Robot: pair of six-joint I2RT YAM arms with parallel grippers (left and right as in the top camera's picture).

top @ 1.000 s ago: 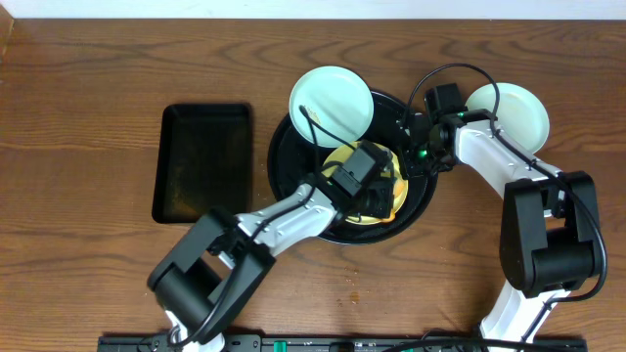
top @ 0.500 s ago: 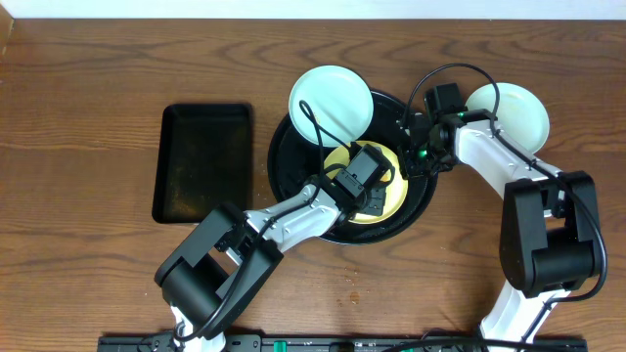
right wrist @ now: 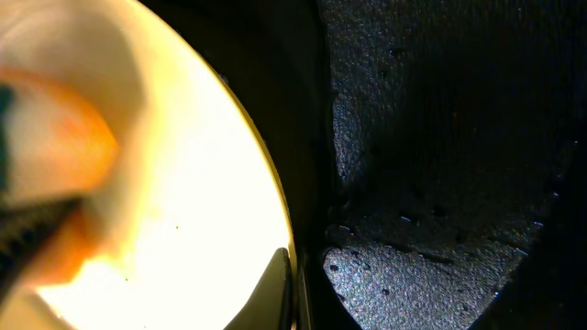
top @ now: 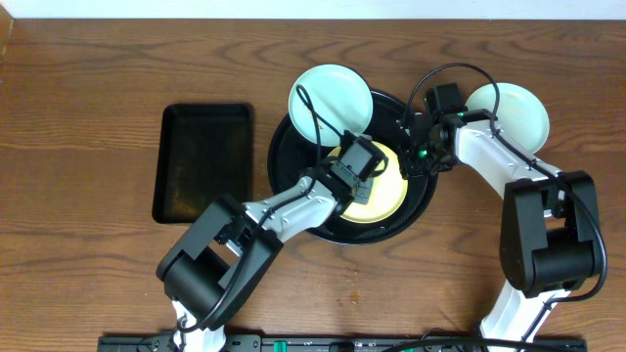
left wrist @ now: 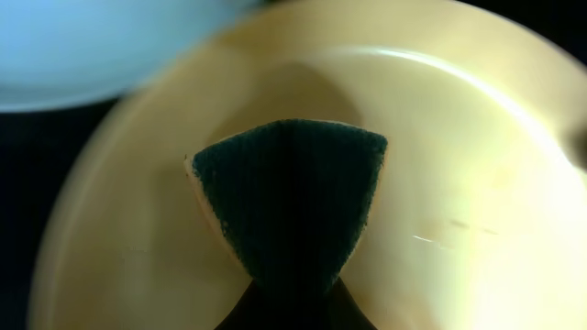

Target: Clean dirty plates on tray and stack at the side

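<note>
From overhead, the left gripper point(top: 360, 166) hangs over the yellow plate point(top: 386, 194), which lies inside the round black tray point(top: 287, 156). One mint plate point(top: 333, 90) overlaps the tray's far rim. A second mint plate point(top: 515, 112) sits on the table point(top: 98, 59) just right of the tray, partly under the right arm. The right gripper point(top: 415, 161) sits at the yellow plate's right edge.

In the left wrist view, the claw is pinched on a folded dark green sponge point(left wrist: 289, 197) whose tip appears to rest near the plate's middle. Faint streaks show to its right. Wiping well probably means light, even pressure and strokes carried across those streaks, so the plate does not skate.

In the right wrist view, the plate's rim meets the tray's pebbled floor. This claw is closed, and bracing the rim would steady the scrubbing.
</note>
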